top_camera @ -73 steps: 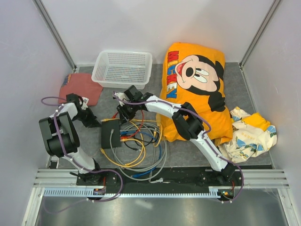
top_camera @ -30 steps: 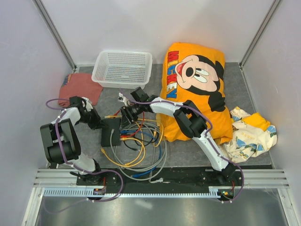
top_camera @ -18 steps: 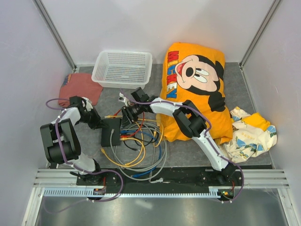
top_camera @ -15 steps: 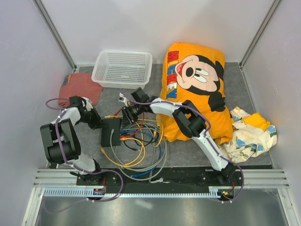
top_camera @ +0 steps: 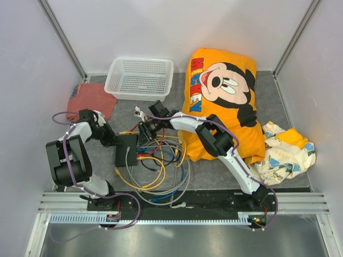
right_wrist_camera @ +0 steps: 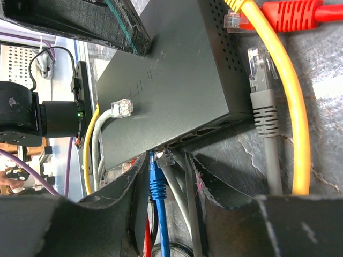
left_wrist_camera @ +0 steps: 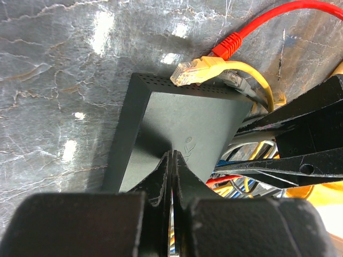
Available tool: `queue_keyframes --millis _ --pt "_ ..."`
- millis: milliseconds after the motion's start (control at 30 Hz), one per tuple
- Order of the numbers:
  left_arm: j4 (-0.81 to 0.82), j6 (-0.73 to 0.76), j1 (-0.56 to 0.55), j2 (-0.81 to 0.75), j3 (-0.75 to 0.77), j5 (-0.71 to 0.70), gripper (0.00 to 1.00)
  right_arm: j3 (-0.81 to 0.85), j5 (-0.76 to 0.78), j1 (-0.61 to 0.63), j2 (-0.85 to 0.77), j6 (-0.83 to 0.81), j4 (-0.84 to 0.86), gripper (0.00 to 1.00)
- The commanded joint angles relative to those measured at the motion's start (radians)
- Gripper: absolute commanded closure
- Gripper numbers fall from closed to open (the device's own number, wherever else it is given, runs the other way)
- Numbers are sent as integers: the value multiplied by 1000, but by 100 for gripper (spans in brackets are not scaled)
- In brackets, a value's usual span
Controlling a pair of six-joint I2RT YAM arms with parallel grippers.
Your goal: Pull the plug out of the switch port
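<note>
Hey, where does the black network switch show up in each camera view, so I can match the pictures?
Top external: the switch lies left of centre, beside the cable tangle.
Left wrist: the switch fills the centre, top face showing.
Right wrist: the switch sits upper centre, its port edge facing the bottom of the picture.
Shared landmark: the shut left gripper, its tip at the switch's top.

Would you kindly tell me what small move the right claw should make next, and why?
Probably close the right claw on the blue cable plug before any pull. Its fingers stand either side of that plug, not yet clamped on it, where it enters the flat matte-black switch box, while the shut left claw presses on the box's top.
</note>
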Motion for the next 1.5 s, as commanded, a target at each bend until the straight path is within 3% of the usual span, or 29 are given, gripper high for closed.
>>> queue_keyframes --millis 0,433,667,900,1200,1300,1333,1467 --pt "28 10 -1 -3 -3 -42 99 18 -33 19 29 2 -19 62" --pt "32 10 -1 -14 -12 -42 98 17 -21 19 33 5 -19 62" --pt "32 9 1 -9 -9 -42 98 17 6 21 30 4 -22 72" --pt "38 9 -1 -11 -15 -38 98 18 21 22 30 -4 -28 73" --pt "46 4 -1 -6 -17 -35 98 24 47 29 27 -47 -62 84" --pt "49 2 1 -5 -18 -34 98 21 55 29 26 -59 -70 92" --pt "49 2 -1 -5 -20 -34 99 21 73 30 24 -70 -74 99" --pt "57 1 -1 -10 -23 -32 99 26 139 33 23 -134 -142 100"
